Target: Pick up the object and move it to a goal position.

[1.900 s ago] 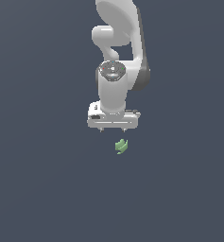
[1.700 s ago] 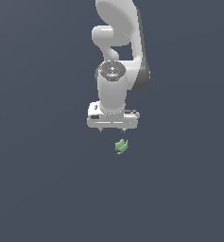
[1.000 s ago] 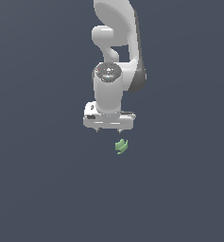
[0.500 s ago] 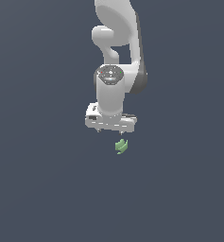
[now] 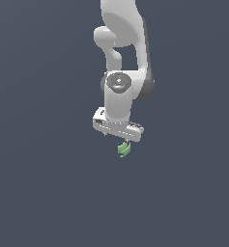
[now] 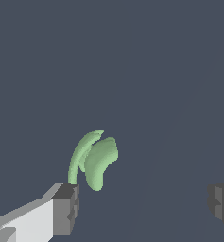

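We see the light-green lump [image 6: 97, 163] as matt and smooth; the gripper [image 6: 142, 203] has dull dark-grey pads [image 6: 66, 208] on a smooth white plastic-looking body.

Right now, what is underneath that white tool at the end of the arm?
A small light-green curved lump lies on the dark surface just below the tool. In the wrist view it sits near one grey fingertip, not gripped. Whatever is beneath the lump itself is covered.

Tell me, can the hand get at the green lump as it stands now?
Probably yes. The hand is open, and the wrist view shows the green lump close by one finger, not centred in the gap. Nothing blocks the way, but a small sideways shift seems needed.
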Controlling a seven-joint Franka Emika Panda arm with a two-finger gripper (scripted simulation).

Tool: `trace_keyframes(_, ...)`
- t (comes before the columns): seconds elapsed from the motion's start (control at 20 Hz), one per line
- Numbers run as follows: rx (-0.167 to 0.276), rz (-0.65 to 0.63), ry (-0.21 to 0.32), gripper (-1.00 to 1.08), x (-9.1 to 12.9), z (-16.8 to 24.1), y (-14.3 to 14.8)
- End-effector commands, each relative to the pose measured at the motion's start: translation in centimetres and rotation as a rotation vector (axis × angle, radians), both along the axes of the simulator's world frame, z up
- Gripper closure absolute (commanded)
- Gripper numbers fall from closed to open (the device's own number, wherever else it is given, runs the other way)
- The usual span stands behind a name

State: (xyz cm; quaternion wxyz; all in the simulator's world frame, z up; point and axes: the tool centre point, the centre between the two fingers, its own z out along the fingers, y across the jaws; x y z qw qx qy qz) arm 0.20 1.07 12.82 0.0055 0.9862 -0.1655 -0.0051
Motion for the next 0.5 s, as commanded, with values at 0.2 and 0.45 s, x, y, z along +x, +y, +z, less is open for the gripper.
trace_keyframes(0.2, 0.003, -0.162, -0.004, -0.92, 0.4, -1.3, 1.4)
trace_keyframes(0.45, 0.005, -0.284, -0.008, -0.92, 0.7, -2.2, 2.5)
